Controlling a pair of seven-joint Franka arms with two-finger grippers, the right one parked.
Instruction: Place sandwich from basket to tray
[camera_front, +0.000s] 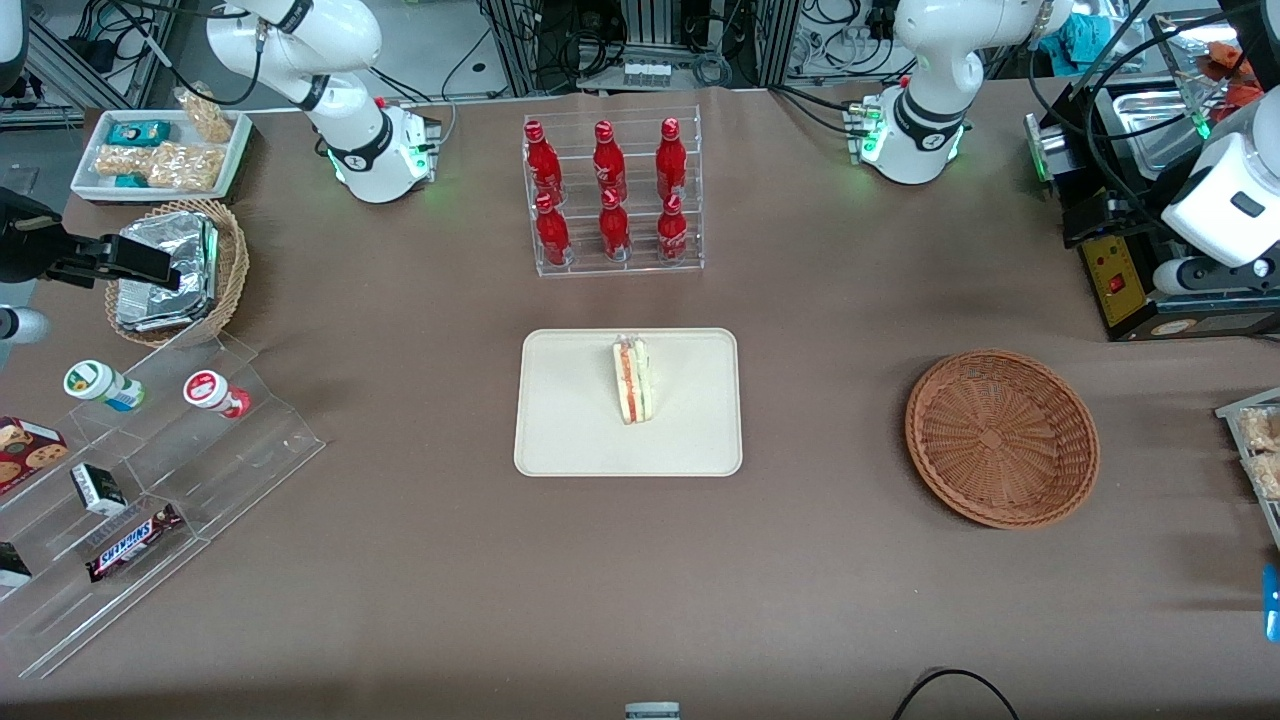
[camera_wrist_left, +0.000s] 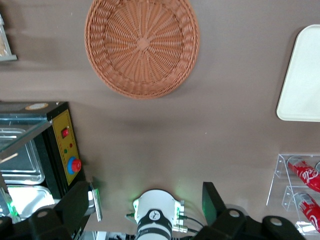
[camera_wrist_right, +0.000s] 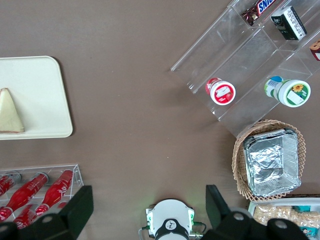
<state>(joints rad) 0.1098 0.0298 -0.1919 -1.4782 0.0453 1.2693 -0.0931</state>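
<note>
The sandwich (camera_front: 632, 380) is a pale triangular wedge with red and green filling. It stands on its edge near the middle of the cream tray (camera_front: 570, 440). It also shows on the tray (camera_wrist_right: 45, 80) in the right wrist view (camera_wrist_right: 10, 114). The reddish-brown wicker basket (camera_front: 1000, 437) lies empty toward the working arm's end of the table, beside the tray. My left gripper (camera_wrist_left: 147, 200) is open and empty. It is held high over the table, farther from the front camera than the basket (camera_wrist_left: 142, 45), near the arm's own base (camera_wrist_left: 156, 215). A corner of the tray (camera_wrist_left: 305, 75) shows in the left wrist view.
A clear rack of red bottles (camera_front: 612, 195) stands farther back than the tray. A black and yellow control box (camera_front: 1120, 280) sits near the basket. A tan basket of foil packets (camera_front: 175, 270), a white snack tub (camera_front: 160, 155) and a clear stepped stand (camera_front: 150, 470) are toward the parked arm's end.
</note>
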